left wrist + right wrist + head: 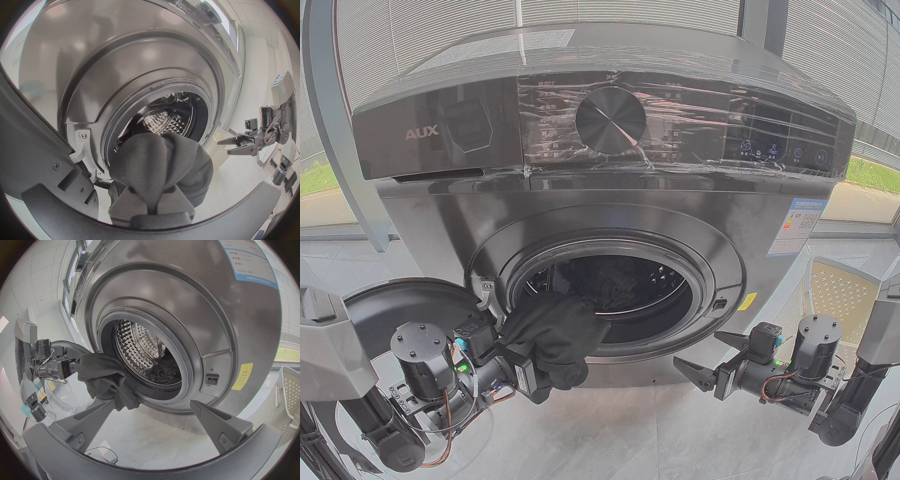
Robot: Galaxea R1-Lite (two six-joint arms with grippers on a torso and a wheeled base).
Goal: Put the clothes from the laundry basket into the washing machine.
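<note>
Loading is partly done, as far as can be judged. Dark clothes (164,372) already lie at the bottom of the drum of the washing machine (450,219), well beyond both sets of fingers. The door (406,300) stands swung open, behind the left fingers.

One dark garment (556,331) is in transit. The left fingers (129,200) are closed tight on it, the cloth pinched between the two pads with no gap showing. From that pinch the garment bunches out ahead of the fingers, and its far fold rests on the lower lip of the drum opening. A loose tail hangs below the fingers, outside the machine, above the floor (650,431). Judgement: this garment is at the threshold, not yet inside; it needs to be carried further past the rim before release, or the hanging tail may drag it back out.

The right fingers (225,424) are spread wide and hold nothing. They point towards the lower front of the machine, with the drum opening ahead of and above them and the held garment well apart to their far side.

The laundry basket (844,294) stands close behind the right fingers, beside the machine. Its inside cannot be seen, so whether more clothes remain to be moved cannot be told.
</note>
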